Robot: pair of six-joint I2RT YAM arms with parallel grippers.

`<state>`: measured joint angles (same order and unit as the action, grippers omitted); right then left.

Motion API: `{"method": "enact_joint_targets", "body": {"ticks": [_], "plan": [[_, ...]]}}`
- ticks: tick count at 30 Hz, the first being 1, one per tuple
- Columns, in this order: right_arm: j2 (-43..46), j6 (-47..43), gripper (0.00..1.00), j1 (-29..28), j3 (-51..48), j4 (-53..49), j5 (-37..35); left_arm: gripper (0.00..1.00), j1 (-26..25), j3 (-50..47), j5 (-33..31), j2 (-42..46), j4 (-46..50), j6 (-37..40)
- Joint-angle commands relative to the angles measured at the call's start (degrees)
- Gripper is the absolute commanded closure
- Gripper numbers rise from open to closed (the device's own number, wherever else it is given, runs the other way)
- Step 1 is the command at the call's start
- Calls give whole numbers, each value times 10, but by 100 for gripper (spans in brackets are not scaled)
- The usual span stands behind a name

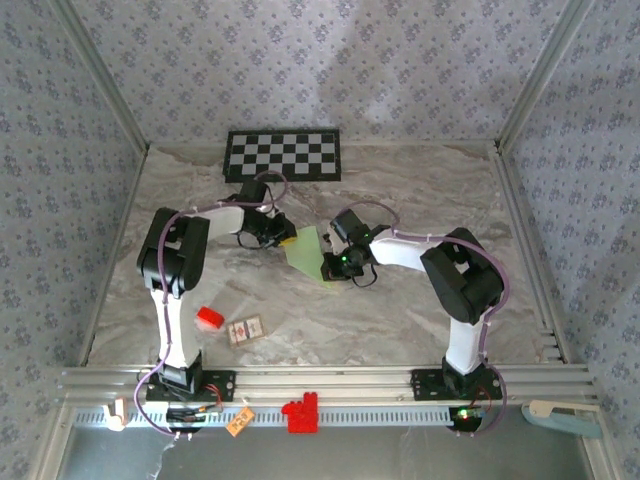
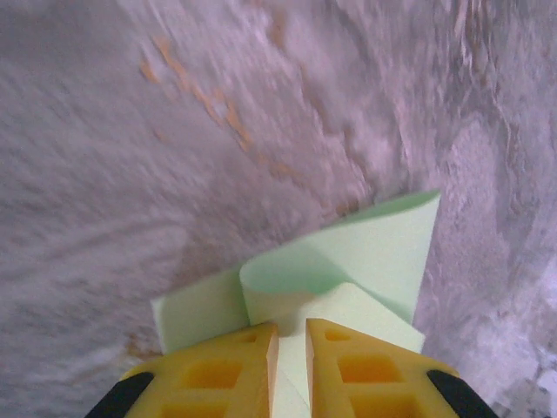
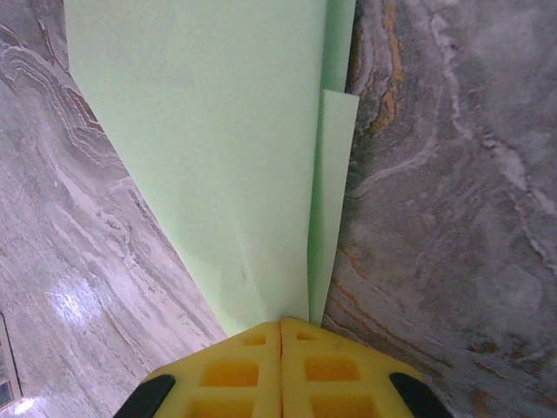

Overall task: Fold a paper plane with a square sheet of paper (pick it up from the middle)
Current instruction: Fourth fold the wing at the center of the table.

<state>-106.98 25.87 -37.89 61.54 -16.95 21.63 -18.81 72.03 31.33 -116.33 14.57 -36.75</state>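
Left pincer [image 2: 291,353] sits toward the back of the table [image 1: 420,320], just this side of the checkerboard panel [image 1: 283,154]. Its yellow fingers [image 2: 231,370] stand only a sliver apart, over an edge of the green paper [image 1: 308,252], and a loose flap curls up and over just beyond the tips. From there the paper runs to the right and toward the near edge. It is a half-folded, tapering piece between the two arms near the middle of the table, with its long axis on the line from one pincer to the other. Right pincer [image 3: 281,335] is at the far end of that line, fingers pressed fully together, and the narrow end of the paper runs straight into the seam between them, so I judge it is pinching that tip. Only the right arm has hold of an end. By my reckoning, the next fold depends on how they move along that line, with the curled flap on the left and the flat, layered end on the right. I cannot make out how many layers sit in the right grip, whether the paper rests on the table or hangs just above it, or where the centre crease runs. From above the arms cover both ends of the paper, and the left wrist's view is blurred.
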Motion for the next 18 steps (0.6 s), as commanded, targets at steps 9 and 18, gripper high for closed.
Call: {"method": "enact_joint_targets", "body": {"ticks": [9,18], "plan": [[-22,-6,92,-3,-34,-119,-77,82,29,43,-84,33,33,36],[-10,-5,93,-3,-27,-114,-61,81,-40,-86,-46,154,-42,-37]]}}
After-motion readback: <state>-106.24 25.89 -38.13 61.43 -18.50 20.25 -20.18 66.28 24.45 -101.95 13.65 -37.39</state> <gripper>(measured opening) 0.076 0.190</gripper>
